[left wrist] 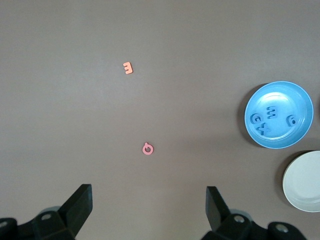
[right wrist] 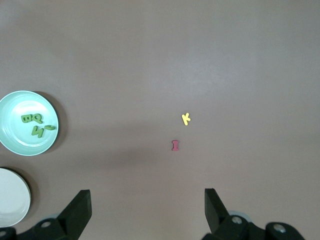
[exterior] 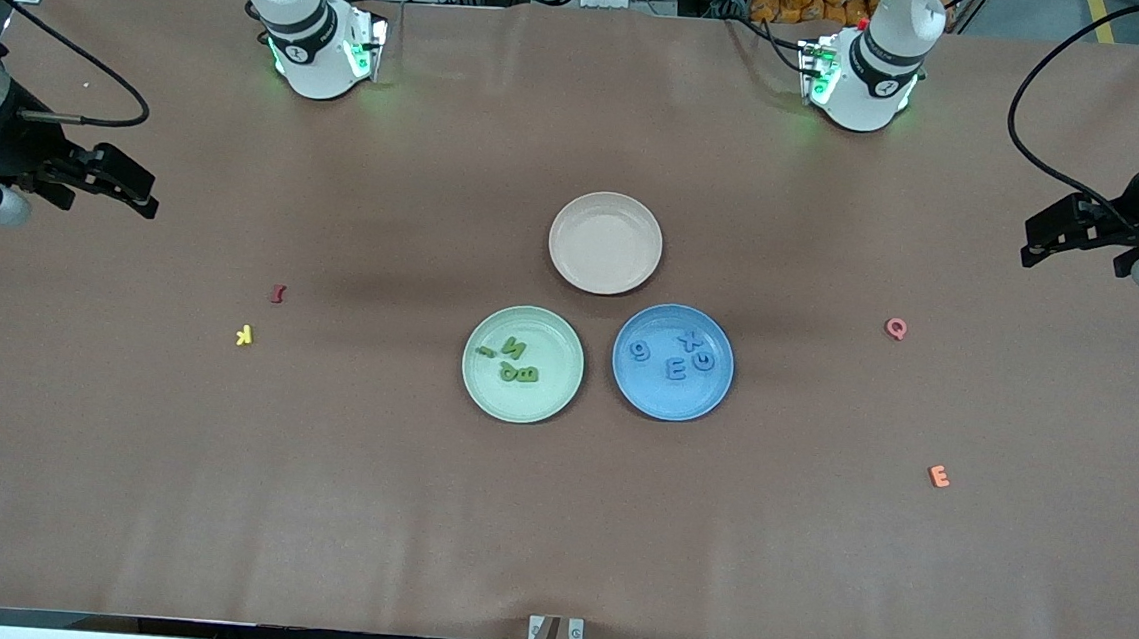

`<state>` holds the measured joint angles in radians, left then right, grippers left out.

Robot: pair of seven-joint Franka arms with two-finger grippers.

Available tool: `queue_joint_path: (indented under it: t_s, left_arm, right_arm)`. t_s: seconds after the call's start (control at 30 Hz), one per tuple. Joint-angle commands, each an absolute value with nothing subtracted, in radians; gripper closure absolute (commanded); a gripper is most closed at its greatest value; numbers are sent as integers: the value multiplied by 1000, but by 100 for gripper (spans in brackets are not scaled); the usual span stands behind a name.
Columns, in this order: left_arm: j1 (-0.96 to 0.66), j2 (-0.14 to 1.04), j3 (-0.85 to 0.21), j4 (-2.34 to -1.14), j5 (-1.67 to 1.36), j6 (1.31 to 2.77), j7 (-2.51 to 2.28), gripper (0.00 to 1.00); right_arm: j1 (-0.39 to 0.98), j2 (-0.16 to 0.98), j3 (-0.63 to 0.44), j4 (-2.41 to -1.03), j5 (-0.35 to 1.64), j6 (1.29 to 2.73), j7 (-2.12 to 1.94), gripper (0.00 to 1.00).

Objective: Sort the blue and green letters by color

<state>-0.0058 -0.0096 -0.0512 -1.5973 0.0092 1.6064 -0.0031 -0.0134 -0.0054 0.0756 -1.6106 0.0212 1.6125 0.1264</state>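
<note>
Sort looks done, judging by the layout. Green plate [exterior: 523, 363] sits in the table's middle, twd the right arm's end, holding the olive-green letters [exterior: 514, 364]: B and N are readable, w/ more green bits beside them that I can't read; can't count four for sure. Blue plate [exterior: 673, 362] is just beside it, twd the left arm's end, holding the blue letters [exterior: 675, 355]: X, E, 9 and a G-like piece, all lying flat inside the rim. Each colour rests on the matching plate, so plate colour prob. serves as the sorting cue. Beige plate [exterior: 605, 243] sits farther from the front cam than both, empty, prob. a spare w/ no role here.

Off-task letters lie loose on the cloth, well apart from the plates: yellow K [exterior: 245, 335] and red letter [exterior: 279, 293] twd the right arm's end; pink Q [exterior: 896, 328] and orange E [exterior: 938, 476] twd the left arm's end. No blue or green piece is visible outside a plate.

Left gripper [left wrist: 150, 202] hangs over bare cloth at the left arm's end of the table, near the pink Q, fingers spread wide, nothing between them, touching nothing. Right gripper [right wrist: 148, 204] hangs over the right arm's end, near the K and red letter, likewise spread wide and empty. Both arms are pulled out to the table ends, clear of the plates, seemingly waiting.
</note>
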Motion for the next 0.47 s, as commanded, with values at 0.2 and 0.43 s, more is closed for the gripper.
queue_joint_path:
  t_s: [0.2,0.43]
  left_arm:
    - [0,-3,-52,-1582,-12,1603,2,0]
    - [2,-3,-52,-1583,-11,1601,2,0]
  right_arm:
    - [-12,12,77,-1580,6,1605,138,0]
    - [-23,11,77,-1578,6,1605,129,0]
